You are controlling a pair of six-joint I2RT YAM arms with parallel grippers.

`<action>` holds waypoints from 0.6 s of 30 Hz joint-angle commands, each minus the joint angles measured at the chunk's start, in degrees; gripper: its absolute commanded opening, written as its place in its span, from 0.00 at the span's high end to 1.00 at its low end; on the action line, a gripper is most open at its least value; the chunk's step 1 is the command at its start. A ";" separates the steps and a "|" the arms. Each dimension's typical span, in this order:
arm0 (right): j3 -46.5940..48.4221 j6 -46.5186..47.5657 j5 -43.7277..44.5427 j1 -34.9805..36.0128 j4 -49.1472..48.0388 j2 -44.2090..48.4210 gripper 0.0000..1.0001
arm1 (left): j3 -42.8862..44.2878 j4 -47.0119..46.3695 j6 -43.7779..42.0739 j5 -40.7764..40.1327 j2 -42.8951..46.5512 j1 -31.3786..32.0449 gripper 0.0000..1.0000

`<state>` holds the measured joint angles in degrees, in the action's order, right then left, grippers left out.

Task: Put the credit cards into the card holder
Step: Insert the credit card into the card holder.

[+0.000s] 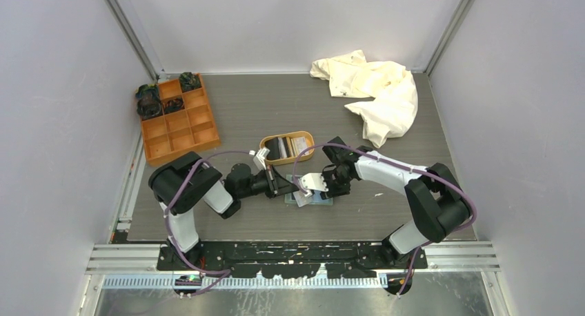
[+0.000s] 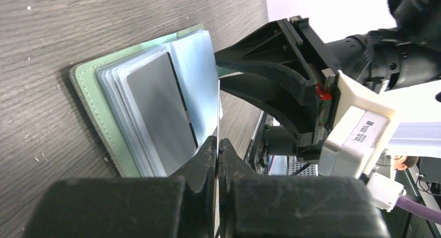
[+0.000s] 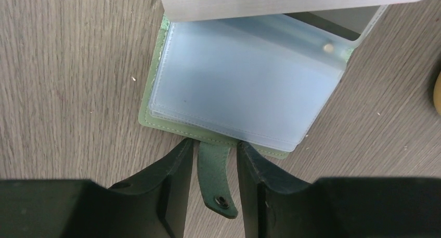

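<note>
On the grey table [image 1: 248, 116], my left claw [image 2: 217, 144] pinches a credit card [image 3: 260, 1] edge-on for slotting; my right claw [image 3: 216, 147], spread, straddles the tab [image 3: 216, 181] of the card holder [image 3: 239, 87], probably steadying it.

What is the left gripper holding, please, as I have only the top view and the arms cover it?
Observer: The left gripper is shut on a thin card, which its wrist view shows edge-on.
Operator: Thank you. Is the holder open yet?
Observer: Yes, the holder lies open with its clear sleeves facing up.
Operator: And how does the right gripper stand?
Observer: The right gripper is open, with its fingers on either side of the holder's snap tab.
</note>
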<state>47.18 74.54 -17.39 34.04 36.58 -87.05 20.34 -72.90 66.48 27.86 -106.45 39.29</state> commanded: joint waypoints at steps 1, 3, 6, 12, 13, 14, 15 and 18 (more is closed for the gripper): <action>-1.02 2.34 -1.88 0.52 0.07 0.59 0.58 | -0.61 -1.74 -1.35 0.80 4.46 -0.82 1.00; -1.06 2.62 -1.70 0.63 -0.01 0.62 0.59 | 0.20 4.40 -3.34 0.77 6.91 -0.91 1.00; -1.11 2.35 -0.40 0.76 -0.87 0.77 0.59 | 2.74 15.98 -7.01 1.32 9.67 -0.87 1.00; -1.06 0.90 2.47 0.75 -2.73 1.23 0.59 | 8.33 27.58 -10.55 3.74 9.57 -0.94 1.00; -1.06 0.79 2.53 0.70 -2.74 1.33 0.60 | 9.10 28.10 -10.70 3.78 9.29 -0.92 1.00; -1.07 0.70 2.53 0.75 -2.74 1.25 0.60 | 9.52 28.50 -10.79 3.67 9.08 -0.92 1.00; -1.01 0.69 2.53 0.70 -2.66 1.11 0.60 | 9.85 28.85 -10.90 3.57 8.95 -0.91 1.00; -0.82 0.48 2.53 0.76 -2.50 0.98 0.60 | 10.23 30.19 -11.64 2.35 9.24 -0.90 1.00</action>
<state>46.87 75.05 -16.08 34.52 36.16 -86.74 28.95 -46.13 57.56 30.02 -97.69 38.59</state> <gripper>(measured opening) 0.405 0.009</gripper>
